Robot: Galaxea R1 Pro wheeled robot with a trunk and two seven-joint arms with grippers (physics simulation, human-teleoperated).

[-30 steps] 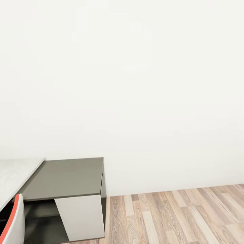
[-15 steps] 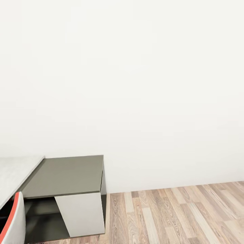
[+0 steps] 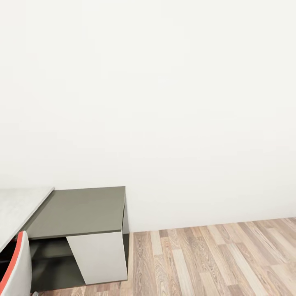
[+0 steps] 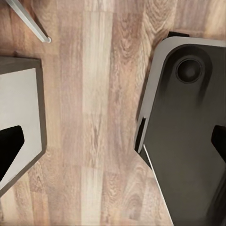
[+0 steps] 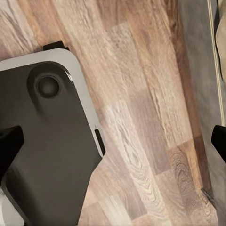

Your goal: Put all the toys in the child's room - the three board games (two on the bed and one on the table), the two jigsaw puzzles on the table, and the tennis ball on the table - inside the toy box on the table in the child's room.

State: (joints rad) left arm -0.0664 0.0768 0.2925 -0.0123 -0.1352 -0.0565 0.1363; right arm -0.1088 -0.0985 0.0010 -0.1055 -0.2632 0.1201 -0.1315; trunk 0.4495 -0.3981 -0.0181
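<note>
From my head I look at a bare white wall (image 3: 164, 102) and plank floor (image 3: 213, 259). At the far left edge lies a slice of the table (image 3: 16, 205), its light-grey top bare where I can see it. Its visible edge runs slantwise from near me towards the wall, and the top runs on out of the picture, so I cannot tell its long axis from here. Butted against that edge, lower, is the dark grey side cabinet (image 3: 82, 209) with a pale panel (image 3: 100, 257) beneath. A white chair (image 3: 16, 271) with a red rim pokes in at the bottom left corner. My wrist cameras look straight down at the planks. My left gripper (image 4: 113, 146) has its jaws spread wide with nothing between them, one black fingertip (image 4: 9, 150) at each edge of that view. Beneath it are my own dark base (image 4: 188, 141), a pale slab (image 4: 19, 108) I cannot name, and a thin grey leg (image 4: 28, 21). My right gripper (image 5: 113, 146) is likewise wide apart and empty, above the base and a grey strip (image 5: 197, 70) along the floor.
</note>
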